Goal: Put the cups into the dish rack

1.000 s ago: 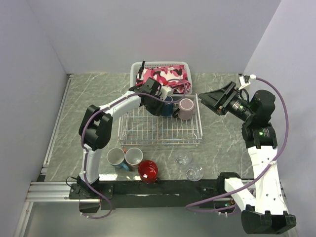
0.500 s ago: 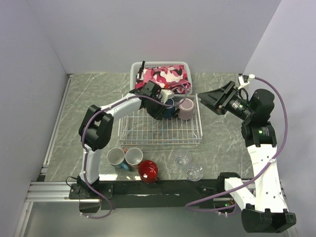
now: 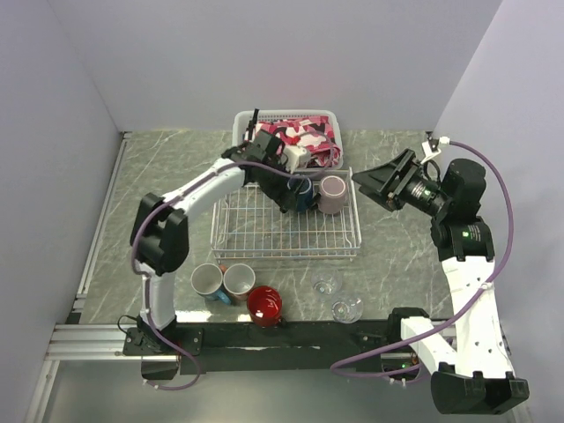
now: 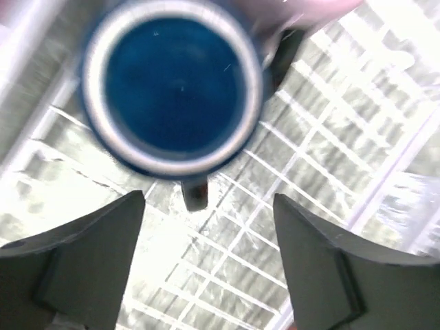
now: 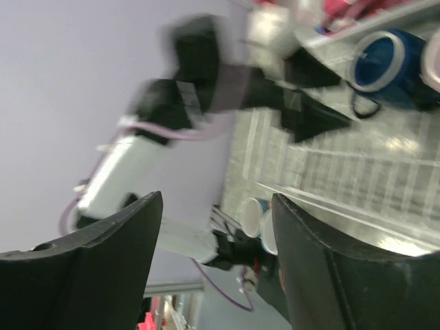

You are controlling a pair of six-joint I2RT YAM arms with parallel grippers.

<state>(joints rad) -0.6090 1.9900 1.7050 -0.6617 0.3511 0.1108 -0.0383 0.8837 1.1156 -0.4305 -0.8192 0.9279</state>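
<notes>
The navy blue cup [image 3: 304, 191] stands upside down in the far part of the dish rack [image 3: 264, 234], next to the mauve cup [image 3: 332, 194]. My left gripper [image 3: 289, 202] hovers just above and beside it, open, with nothing between its fingers. The left wrist view looks down onto the upturned base of the navy cup [image 4: 172, 82] on the rack's grid [image 4: 275, 185], beyond the open left gripper [image 4: 210, 206]. My right gripper [image 3: 374, 180] hangs open in the air to the right of the rack, holding nothing. A teal cup [image 3: 205, 281], a brown cup [image 3: 238, 281], a red cup [image 3: 264, 305] and two glasses [image 3: 326, 283] [image 3: 346, 308] sit on the table in front of the rack.
A white slotted basket [image 3: 240, 129] with pink camouflage cloth stands just behind the rack, close to my left wrist. Past the open right gripper [image 5: 216, 206], the right wrist view shows the left arm [image 5: 206, 75], the navy cup [image 5: 381, 58] and the two front mugs [image 5: 254, 216].
My left gripper has opened and let go of the navy cup, which now stands in the rack. The left wrist has lifted back a little. The right arm has barely shifted.
</notes>
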